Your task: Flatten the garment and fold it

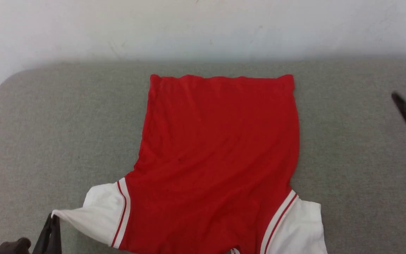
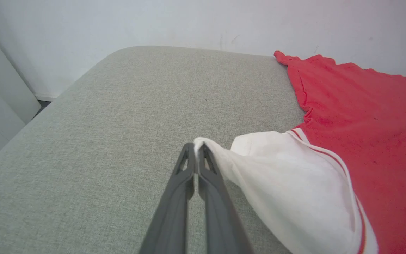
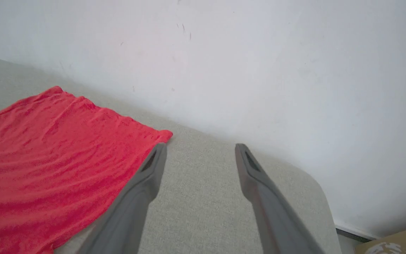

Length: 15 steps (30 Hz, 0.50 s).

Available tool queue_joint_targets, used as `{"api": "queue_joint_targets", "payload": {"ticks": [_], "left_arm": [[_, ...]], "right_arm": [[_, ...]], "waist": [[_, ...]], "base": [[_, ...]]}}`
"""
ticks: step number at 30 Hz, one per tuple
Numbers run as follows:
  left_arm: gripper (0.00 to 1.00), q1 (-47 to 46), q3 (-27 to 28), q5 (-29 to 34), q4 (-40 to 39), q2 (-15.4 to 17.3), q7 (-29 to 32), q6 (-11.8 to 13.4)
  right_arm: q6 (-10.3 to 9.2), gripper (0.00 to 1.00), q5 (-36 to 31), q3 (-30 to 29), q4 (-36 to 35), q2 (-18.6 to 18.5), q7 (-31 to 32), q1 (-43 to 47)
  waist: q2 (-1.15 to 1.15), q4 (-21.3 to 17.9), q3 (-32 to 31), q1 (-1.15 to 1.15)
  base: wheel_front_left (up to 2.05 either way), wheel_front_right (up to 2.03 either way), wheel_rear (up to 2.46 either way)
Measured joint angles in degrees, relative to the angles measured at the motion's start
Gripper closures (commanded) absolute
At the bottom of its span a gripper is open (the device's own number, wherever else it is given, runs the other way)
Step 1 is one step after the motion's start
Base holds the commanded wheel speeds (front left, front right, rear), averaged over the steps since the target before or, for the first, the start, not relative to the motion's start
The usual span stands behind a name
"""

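left gripper (image 2: pixel 196 150): you clench the sleeve (image 2: pixel 277 169) tip, likely to draw it flat | right gripper (image 3: pixel 200 148): spread open, empty, beside the shirt (image 3: pixel 48 158)

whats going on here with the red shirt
A two-armed robot is laying out a red jersey T-shirt on a grey cushioned surface. Its left tool is shut on the tip of one white sleeve, drawing it out to the side. Its right tool is open and holds nothing, off past the shirt's far right corner. The shirt lies mostly flat with light wrinkles, hem toward the wall, not yet folded.
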Motion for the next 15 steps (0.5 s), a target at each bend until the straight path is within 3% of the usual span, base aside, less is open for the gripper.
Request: {"api": "queue_joint_targets", "payload": {"ticks": [8, 15], "left_arm": [[1.0, -4.74, -2.45, 2.75, -3.37, -1.88, 0.0, 0.01], [1.0, -10.78, -4.54, 5.21, -4.42, -5.17, 0.0, -0.98]], "right_arm": [[0.0, 0.0, 0.42, 11.87, 13.23, 2.03, 19.23, -24.97], [0.0, 0.0, 4.04, 21.49, 24.57, 1.22, 38.38, -38.91]], "waist": [[0.0, 2.89, 4.82, 0.01], [0.0, 6.44, 10.03, 0.01]], "base": [[0.0, 0.0, 0.0], [0.0, 0.0, 0.0]]}}
